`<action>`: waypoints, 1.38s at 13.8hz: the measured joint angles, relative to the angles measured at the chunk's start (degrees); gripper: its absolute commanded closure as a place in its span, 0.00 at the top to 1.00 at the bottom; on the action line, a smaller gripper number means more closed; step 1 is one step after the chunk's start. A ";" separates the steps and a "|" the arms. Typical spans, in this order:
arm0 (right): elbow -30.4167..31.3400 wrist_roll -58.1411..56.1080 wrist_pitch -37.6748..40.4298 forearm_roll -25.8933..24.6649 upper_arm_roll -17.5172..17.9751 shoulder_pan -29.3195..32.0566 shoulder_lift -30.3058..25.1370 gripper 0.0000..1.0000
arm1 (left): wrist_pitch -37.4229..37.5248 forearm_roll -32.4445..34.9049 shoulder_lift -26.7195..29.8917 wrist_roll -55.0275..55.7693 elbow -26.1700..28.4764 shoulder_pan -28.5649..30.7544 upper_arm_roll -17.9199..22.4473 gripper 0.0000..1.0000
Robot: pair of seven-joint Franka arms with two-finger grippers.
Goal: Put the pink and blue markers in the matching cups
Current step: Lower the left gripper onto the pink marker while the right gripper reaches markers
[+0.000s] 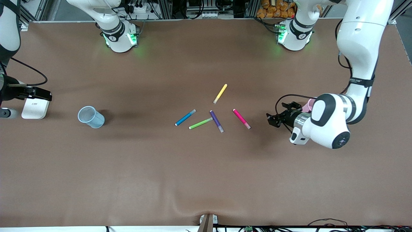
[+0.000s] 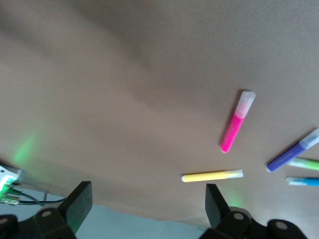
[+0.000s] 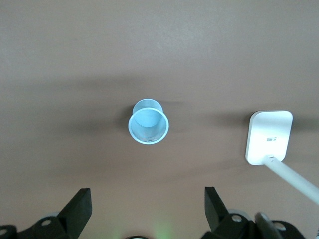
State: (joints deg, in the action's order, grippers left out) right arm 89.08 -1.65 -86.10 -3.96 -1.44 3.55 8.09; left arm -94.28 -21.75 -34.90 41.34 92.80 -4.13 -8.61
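The pink marker (image 1: 241, 119) (image 2: 234, 124) and the blue marker (image 1: 185, 117) (image 2: 304, 181) lie flat mid-table, apart from each other. Toward the right arm's end stands the pale blue cup (image 1: 91, 116) (image 3: 148, 127), upright. The pink cup (image 1: 309, 104) is mostly hidden by the left arm's wrist. My left gripper (image 1: 273, 120) (image 2: 148, 186) hangs open and holds nothing, over the table between the pink marker and the pink cup. My right gripper (image 3: 148, 194) shows at the left edge of the front view, open with nothing in it, high above the blue cup.
A purple pen (image 1: 216, 121) and a green pen (image 1: 200, 123) lie between the two markers. A yellow pen (image 1: 220, 93) (image 2: 212, 175) lies farther from the front camera. A white stand base (image 1: 33, 108) (image 3: 269, 137) sits at the right arm's end.
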 measured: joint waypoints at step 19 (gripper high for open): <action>2.38 39.87 2.55 9.09 0.67 -9.44 0.92 1.00 | -6.18 -2.86 -3.89 9.60 -1.27 -5.25 -0.04 1.00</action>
State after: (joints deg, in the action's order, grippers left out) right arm 91.46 38.22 -83.55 5.13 -0.77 -5.89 9.01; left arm -100.46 -24.61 -38.80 50.94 91.53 -9.38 -8.65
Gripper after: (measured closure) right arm 0.000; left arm 0.000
